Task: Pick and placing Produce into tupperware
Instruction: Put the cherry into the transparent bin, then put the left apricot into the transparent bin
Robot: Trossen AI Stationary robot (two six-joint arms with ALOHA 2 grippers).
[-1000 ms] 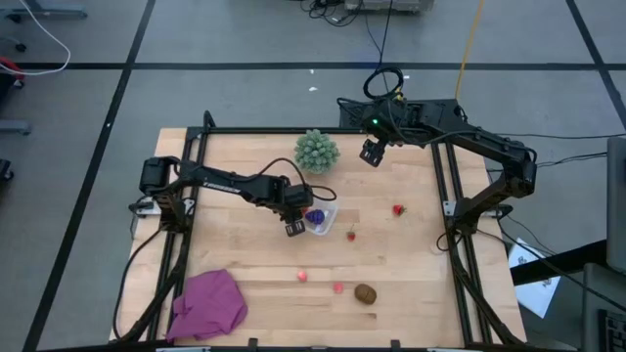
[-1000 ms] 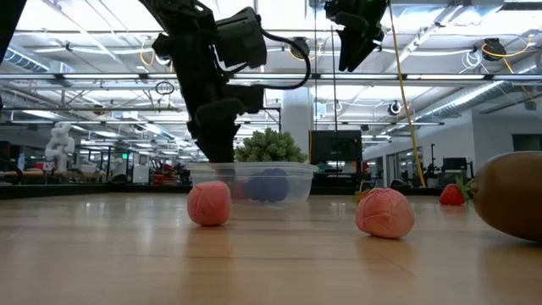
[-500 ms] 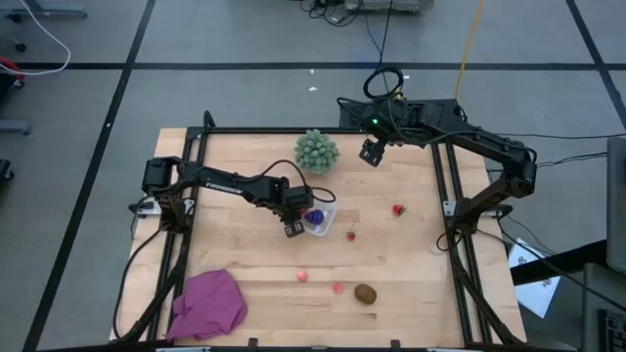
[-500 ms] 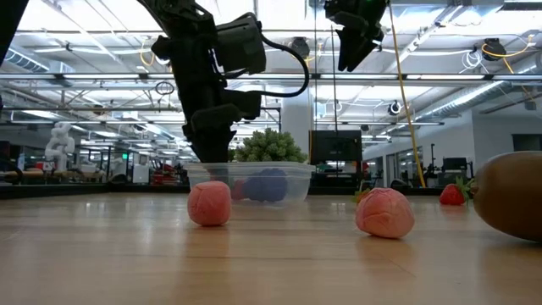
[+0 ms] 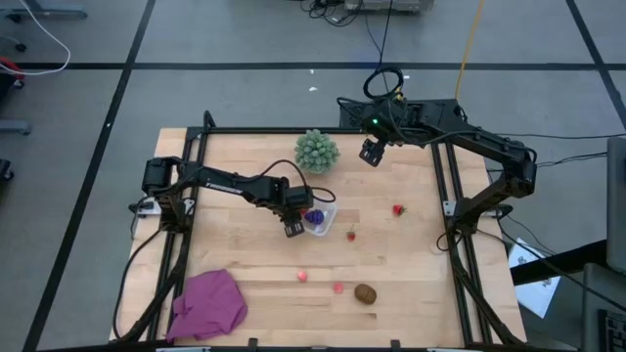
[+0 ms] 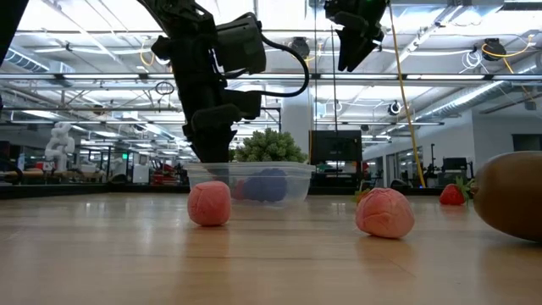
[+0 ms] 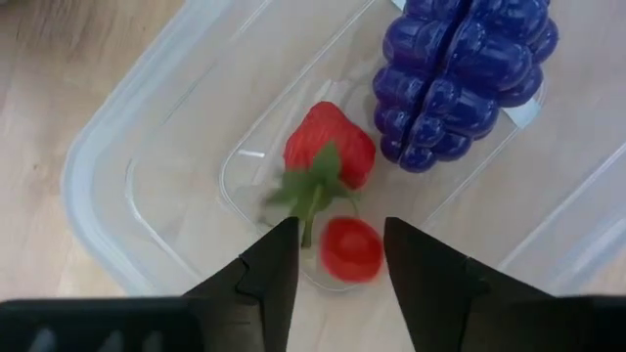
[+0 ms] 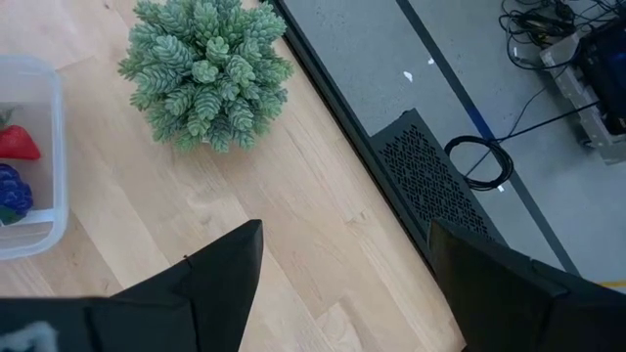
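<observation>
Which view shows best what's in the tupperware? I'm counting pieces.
Left wrist view: tupperware holds a strawberry, purple grapes and a small red piece. High and low views show mainly purple.

Open workshop hall around a wooden table

The grey floor [image 5: 245, 98] is crossed by dark tape lines [image 5: 293, 66], with loose cables [image 5: 337, 10] at the far edge. Level across the light wood table [image 6: 271, 254], the room shows a ceiling of white beams and pipes [image 6: 440, 76], bright lights, a pale column [image 6: 296, 114] and a dark screen [image 6: 334, 148].
</observation>
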